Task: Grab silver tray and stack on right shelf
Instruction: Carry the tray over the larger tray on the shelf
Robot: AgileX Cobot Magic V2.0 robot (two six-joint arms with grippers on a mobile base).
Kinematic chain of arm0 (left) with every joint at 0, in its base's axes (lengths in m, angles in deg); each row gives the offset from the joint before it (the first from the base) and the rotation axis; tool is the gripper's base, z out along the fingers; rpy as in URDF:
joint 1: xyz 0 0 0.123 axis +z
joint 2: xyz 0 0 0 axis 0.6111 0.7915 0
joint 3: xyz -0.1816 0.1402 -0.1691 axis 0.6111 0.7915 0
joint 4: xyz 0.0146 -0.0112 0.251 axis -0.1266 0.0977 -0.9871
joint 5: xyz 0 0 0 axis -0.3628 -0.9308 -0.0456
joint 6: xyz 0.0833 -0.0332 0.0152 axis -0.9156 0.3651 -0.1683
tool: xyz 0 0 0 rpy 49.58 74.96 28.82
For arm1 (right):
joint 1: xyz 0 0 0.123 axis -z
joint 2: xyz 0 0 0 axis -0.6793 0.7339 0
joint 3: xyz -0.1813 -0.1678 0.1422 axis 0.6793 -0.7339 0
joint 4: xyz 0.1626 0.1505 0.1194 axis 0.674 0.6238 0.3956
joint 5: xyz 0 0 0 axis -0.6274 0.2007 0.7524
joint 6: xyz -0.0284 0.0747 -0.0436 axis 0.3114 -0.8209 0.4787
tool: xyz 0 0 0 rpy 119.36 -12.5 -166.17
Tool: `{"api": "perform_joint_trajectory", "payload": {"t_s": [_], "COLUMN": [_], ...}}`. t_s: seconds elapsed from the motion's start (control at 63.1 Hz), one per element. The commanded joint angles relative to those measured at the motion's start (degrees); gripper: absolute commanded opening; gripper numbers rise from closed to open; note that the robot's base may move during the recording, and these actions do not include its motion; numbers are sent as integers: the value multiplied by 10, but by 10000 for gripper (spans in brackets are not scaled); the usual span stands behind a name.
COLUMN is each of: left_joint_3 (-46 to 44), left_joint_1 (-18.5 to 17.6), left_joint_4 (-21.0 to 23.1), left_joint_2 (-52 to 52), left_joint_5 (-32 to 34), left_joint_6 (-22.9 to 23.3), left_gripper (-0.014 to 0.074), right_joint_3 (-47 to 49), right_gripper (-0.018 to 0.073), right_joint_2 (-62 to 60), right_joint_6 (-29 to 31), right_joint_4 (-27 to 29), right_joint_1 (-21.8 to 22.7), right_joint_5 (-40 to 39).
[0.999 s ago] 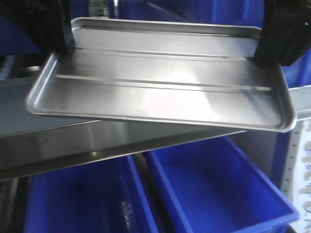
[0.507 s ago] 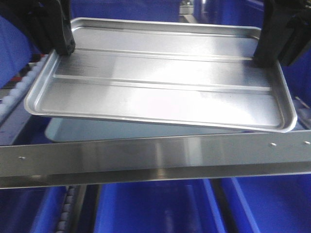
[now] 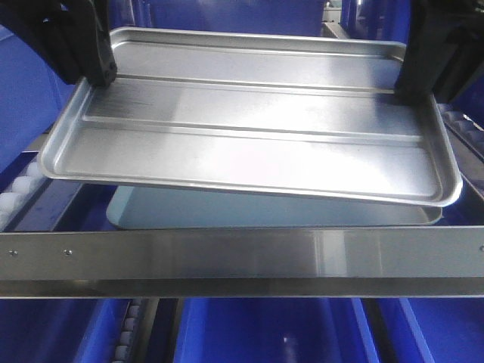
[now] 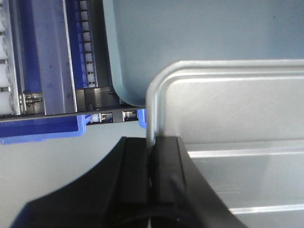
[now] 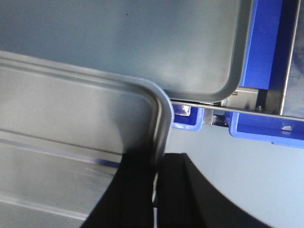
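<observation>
The left gripper [image 4: 151, 152] is nearly closed, its two black fingers pinching the side rim of the silver tray [image 3: 249, 136] near a rounded corner. The right gripper [image 5: 156, 173] clamps the opposite rim the same way. The tray fills the upper half of the front view, hanging in the air with its near edge tipped slightly down. It sits above the right shelf [image 3: 242, 253], whose brushed steel front bar crosses the lower frame. A second pale tray [image 3: 227, 213] lies on the shelf under it, apart from it. Blue bins [image 3: 265, 333] show along the bottom. White rollers [image 3: 19, 193] line the left edge, and a small screw [image 3: 66, 252] sits in the bar.
</observation>
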Motion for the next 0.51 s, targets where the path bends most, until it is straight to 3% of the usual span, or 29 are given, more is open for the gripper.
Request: {"api": "perform_joint_trajectory", "payload": {"t_s": [0.0, 0.491], "left_joint_3": [-22, -22], "left_joint_1": [-2, -2], "left_joint_4": [-18, -18], "left_joint_2": [-19, -19], "left_joint_5": [25, 25], "left_joint_6": [-2, -2], "left_gripper": [-93, -93], "right_joint_3": [19, 19], "right_gripper": [57, 57], "right_joint_2": [-15, -15], "right_joint_6": [16, 16], "right_joint_4": [-13, -13], "right_joint_1": [0, 0], "right_joint_5": [-19, -19]}}
